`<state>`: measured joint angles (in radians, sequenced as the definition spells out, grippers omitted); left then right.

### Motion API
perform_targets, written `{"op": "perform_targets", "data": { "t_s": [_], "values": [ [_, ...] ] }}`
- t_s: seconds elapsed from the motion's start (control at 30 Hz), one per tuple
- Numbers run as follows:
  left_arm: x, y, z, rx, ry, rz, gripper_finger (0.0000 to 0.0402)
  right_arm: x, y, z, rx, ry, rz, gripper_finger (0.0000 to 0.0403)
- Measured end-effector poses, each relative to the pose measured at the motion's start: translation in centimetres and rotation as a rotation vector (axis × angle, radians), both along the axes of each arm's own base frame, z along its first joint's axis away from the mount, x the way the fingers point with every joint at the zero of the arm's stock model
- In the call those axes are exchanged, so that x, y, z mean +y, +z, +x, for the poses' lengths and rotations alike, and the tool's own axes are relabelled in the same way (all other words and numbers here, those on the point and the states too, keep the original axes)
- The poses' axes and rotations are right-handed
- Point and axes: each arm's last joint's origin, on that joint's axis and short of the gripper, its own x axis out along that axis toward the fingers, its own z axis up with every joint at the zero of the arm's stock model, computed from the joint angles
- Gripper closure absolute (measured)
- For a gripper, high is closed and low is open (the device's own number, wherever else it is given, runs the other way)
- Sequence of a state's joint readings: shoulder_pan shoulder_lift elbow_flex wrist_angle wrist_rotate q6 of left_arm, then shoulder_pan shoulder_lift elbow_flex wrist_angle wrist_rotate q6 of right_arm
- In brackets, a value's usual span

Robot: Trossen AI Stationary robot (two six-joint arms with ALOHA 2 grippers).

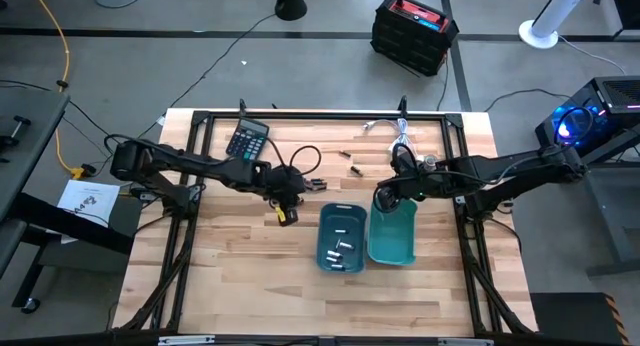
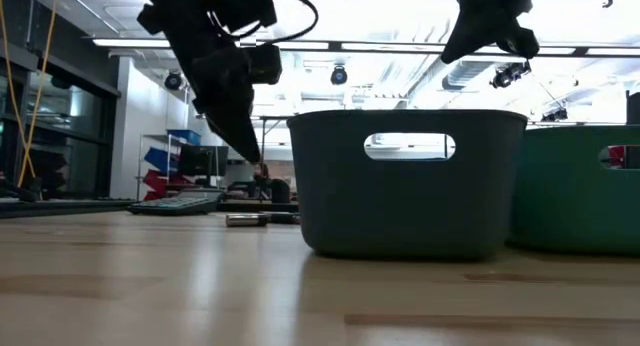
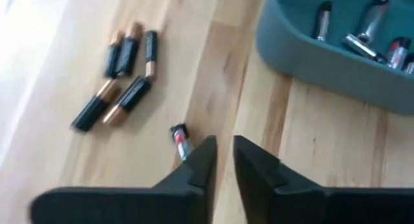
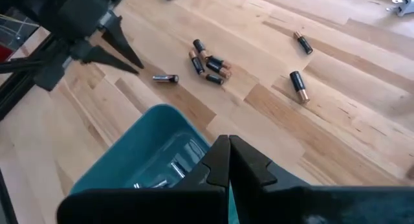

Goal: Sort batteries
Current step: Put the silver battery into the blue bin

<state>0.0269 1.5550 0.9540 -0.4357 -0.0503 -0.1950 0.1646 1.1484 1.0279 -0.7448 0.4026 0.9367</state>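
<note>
Several dark, copper-ended batteries lie in a cluster on the wooden table, also seen from the right wrist. One battery with a red end lies alone beside my left gripper's open fingers, which hover just above the table without touching it. Two more batteries lie farther off. Silvery batteries rest in the grey-blue bin. My right gripper is shut and empty above the teal bin.
A black calculator and a white coiled cable lie near the table's far edge. The two bins stand side by side in the middle. Bare wood stretches toward the near edge and the left side.
</note>
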Motion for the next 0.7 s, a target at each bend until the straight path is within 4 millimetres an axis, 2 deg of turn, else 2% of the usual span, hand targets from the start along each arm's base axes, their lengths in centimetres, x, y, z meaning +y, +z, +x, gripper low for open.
{"op": "perform_targets", "data": {
  "t_s": [0.23, 0.37, 0.5, 0.7],
  "values": [
    [0.4, -2.3, 0.8, 0.044, 0.001, 0.011, 0.0258, -0.1, -0.2, -0.2, 0.027, -0.005, -0.015, 0.0403],
    [1.0, -3.3, 0.6, 0.103, 0.065, 0.009, 0.0224, -0.2, -0.2, -0.3, 0.043, -0.009, -0.05, 0.0403],
    [2.1, -4.7, 1.0, 0.131, 0.112, 0.001, 0.0213, -0.2, -0.3, -0.3, 0.052, -0.018, -0.082, 0.0403],
    [3.0, -7.8, 1.4, 0.229, 0.14, -0.18, 0.0224, -0.2, -0.3, -0.3, 0.066, -0.002, -0.097, 0.0403]
  ]
}}
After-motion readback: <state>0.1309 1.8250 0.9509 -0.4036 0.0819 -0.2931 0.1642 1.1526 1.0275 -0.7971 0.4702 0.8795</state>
